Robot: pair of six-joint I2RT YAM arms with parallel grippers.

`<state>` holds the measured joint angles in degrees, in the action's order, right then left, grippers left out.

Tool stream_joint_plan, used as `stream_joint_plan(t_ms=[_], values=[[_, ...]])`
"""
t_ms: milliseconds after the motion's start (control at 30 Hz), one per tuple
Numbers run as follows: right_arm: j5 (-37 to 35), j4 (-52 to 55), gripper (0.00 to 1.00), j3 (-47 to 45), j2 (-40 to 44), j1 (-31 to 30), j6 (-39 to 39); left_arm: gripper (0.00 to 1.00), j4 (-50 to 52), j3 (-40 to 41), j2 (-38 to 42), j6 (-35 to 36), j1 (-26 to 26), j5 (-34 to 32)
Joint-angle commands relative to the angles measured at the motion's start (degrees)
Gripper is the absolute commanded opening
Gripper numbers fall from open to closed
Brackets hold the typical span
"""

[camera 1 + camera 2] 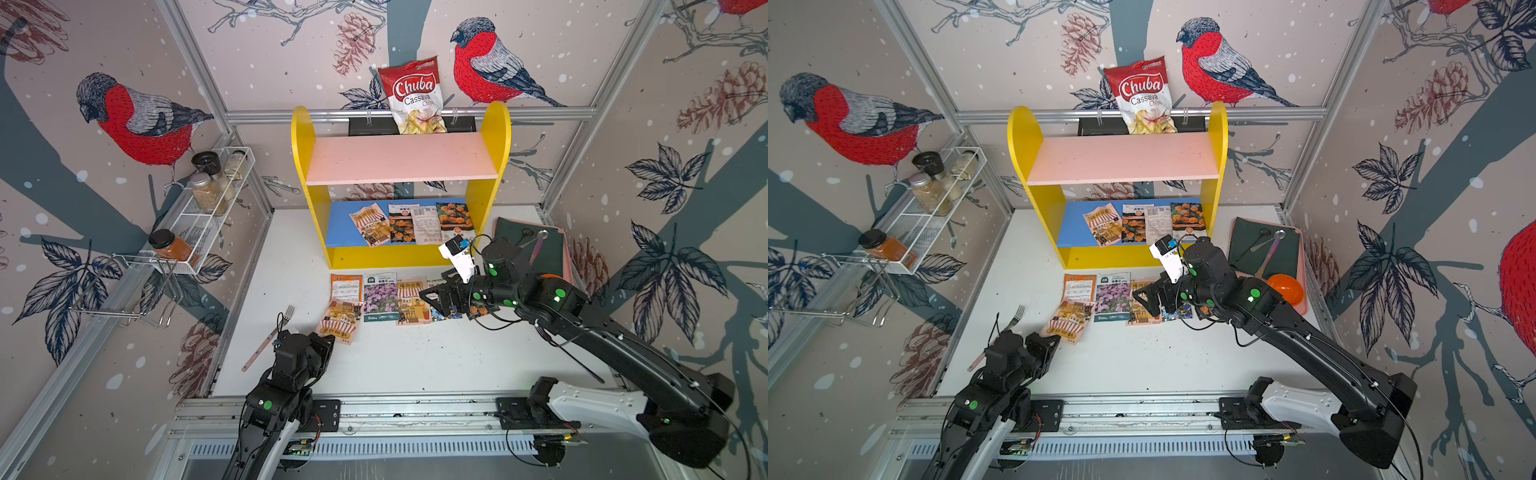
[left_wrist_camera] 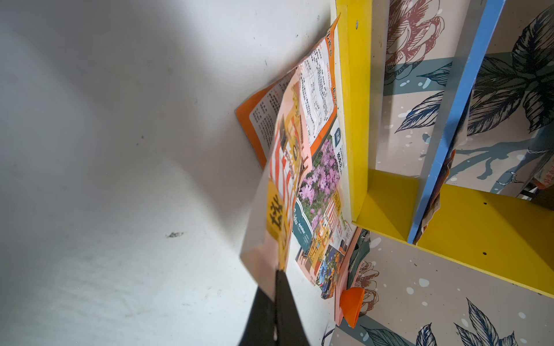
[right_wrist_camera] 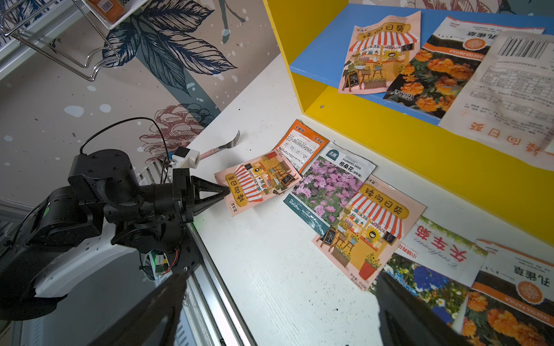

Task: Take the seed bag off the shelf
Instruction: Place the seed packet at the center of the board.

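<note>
Top views: in both top views the shelf [image 1: 300, 166] stands mid-frame against the back wall, with four other bags [image 1: 411, 222] lying on its blue lower board. Below it a row of bags [image 1: 380, 297] lies on the white table [image 1: 415, 365]. Left of centre, the left gripper [image 1: 331, 338] is clamped on the near edge of the pink seed bag [image 1: 341, 321], which is off the shelf and over the table. The right gripper [image 1: 438, 297] hovers spread wide over the row's right end, holding nothing

Left wrist: the closed fingers [image 2: 283, 305] pinch the pink seed bag's edge, and the bag slants up off the table

Right wrist: the pink seed bag overlaps an orange bag [image 3: 301, 143], while this gripper's own fingers [image 3: 401, 308] stand far apart
</note>
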<state>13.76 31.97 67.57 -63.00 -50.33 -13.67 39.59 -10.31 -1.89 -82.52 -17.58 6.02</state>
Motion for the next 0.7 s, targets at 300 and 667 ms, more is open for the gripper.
stream_joint_plan(t_ms=[300,667], values=[[0.0,-2.2,1.0,-1.3,0.8,-0.1,0.0,0.19,4.8,1.1,-2.8,0.2,-0.1,1.3],[0.0,-2.8,1.0,-2.8,1.9,0.0,0.5,0.42,7.2,-0.3,-10.7,-0.2,-0.1,4.0]])
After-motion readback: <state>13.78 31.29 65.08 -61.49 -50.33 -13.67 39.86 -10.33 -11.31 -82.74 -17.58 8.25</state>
